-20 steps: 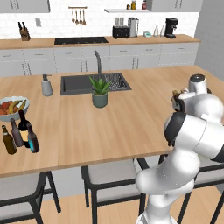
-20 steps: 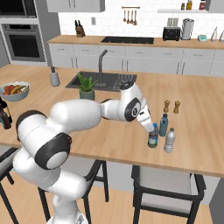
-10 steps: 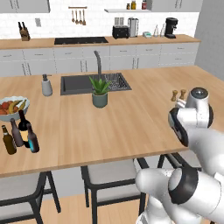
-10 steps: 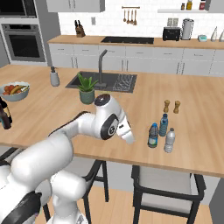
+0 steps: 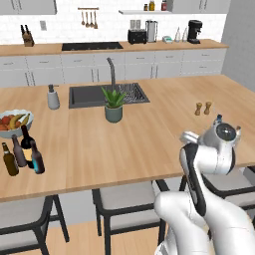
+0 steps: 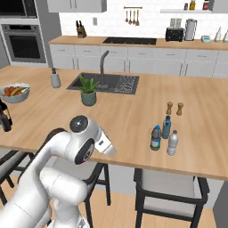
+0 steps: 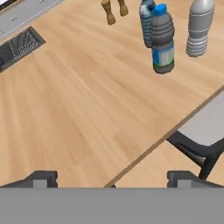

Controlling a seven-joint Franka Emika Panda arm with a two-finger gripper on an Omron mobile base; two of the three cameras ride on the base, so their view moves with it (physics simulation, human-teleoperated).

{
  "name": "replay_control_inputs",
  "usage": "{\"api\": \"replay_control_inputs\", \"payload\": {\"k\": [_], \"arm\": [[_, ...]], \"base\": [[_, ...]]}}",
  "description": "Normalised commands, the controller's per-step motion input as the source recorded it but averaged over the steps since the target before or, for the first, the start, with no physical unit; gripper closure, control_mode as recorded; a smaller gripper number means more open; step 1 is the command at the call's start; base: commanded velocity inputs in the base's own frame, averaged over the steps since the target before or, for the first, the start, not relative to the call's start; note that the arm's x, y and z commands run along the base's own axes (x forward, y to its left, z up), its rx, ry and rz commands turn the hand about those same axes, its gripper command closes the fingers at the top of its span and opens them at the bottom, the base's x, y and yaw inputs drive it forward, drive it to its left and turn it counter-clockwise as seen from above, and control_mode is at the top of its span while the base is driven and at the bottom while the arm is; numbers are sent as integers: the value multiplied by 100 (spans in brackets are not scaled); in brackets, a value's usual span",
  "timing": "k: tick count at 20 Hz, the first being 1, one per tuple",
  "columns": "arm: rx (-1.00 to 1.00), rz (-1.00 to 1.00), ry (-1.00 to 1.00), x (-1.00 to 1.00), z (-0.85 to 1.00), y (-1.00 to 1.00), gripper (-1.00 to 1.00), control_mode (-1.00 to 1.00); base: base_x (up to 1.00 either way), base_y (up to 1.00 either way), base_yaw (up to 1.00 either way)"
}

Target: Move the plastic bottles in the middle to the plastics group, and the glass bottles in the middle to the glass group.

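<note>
I am holding my gripper [image 7: 111,177] spread wide with nothing between its tips, hanging over the near edge of the wooden island counter [image 6: 133,116], above a grey-seated stool [image 7: 205,127]. Nearest to me in the hand view, the clear water bottle with the blue label band [image 7: 162,39] is standing upright on the counter, cap up and long axis vertical, just in front of the two bottles of the plastics group: the blue-tinted bottle [image 7: 147,22] is standing right behind it, close enough that I cannot tell whether they touch, and the clear pale-capped bottle [image 7: 197,27] is standing just beside it to the right. All three are upright near the counter's near edge, toward its right end in the right base view. A little farther back, a pair of small wooden shakers [image 6: 174,108] is standing side by side. At the far left end of the counter, the other bottles are clustered upright near the front edge: the amber bottle [image 5: 9,159], the dull grey-brown bottle [image 5: 19,151], the dark beer bottle [image 5: 36,158] and, behind them, the tall black wine bottle [image 5: 27,139]. Just beyond them a bowl [image 5: 15,122] is holding fruit. Farther still, a potted plant [image 5: 113,104] is sitting before the sink [image 5: 107,94].
</note>
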Motion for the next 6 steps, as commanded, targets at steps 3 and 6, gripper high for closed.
{"api": "replay_control_inputs", "payload": {"k": [3,6], "arm": [[0,41,-2,-26,0,95,-100,-100],[0,42,-1,-15,3,97,-100,-100]], "base": [[0,0,0],[0,0,0]]}}
